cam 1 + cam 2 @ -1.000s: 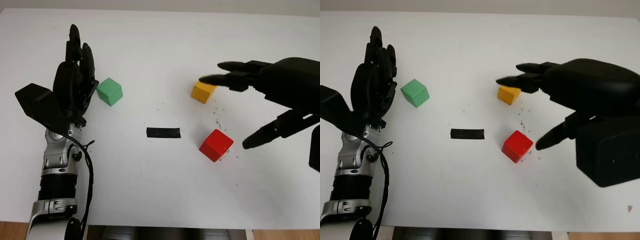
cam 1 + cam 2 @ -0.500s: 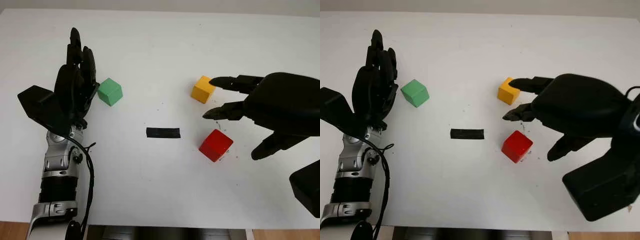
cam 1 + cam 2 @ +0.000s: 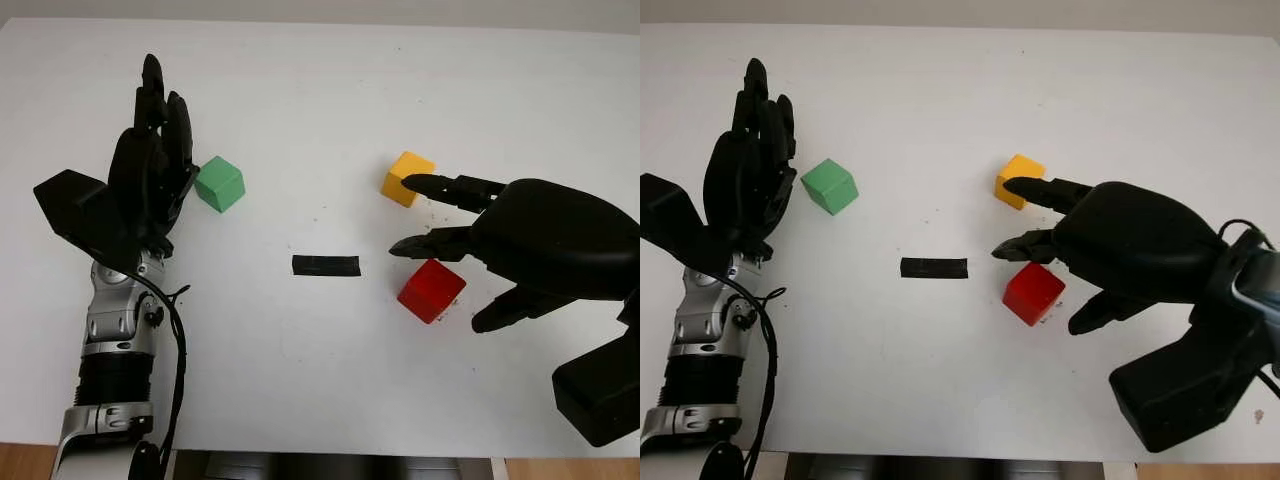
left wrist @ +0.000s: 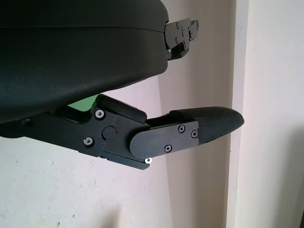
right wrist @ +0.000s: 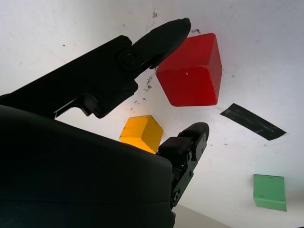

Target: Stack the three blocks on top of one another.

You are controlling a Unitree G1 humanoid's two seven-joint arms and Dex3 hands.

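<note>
The right hand [image 3: 520,250] hovers open, fingers wide, over the red block [image 3: 432,290], beside the yellow block [image 3: 406,178]. The left hand [image 3: 150,175] is open beside the green block [image 3: 219,184]. No writing is readable.

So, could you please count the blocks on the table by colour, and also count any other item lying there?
Green block: 1
Yellow block: 1
Red block: 1
Black tape strip: 1
Total: 4 things on the white table, 3 of them blocks, none stacked yet.
</note>
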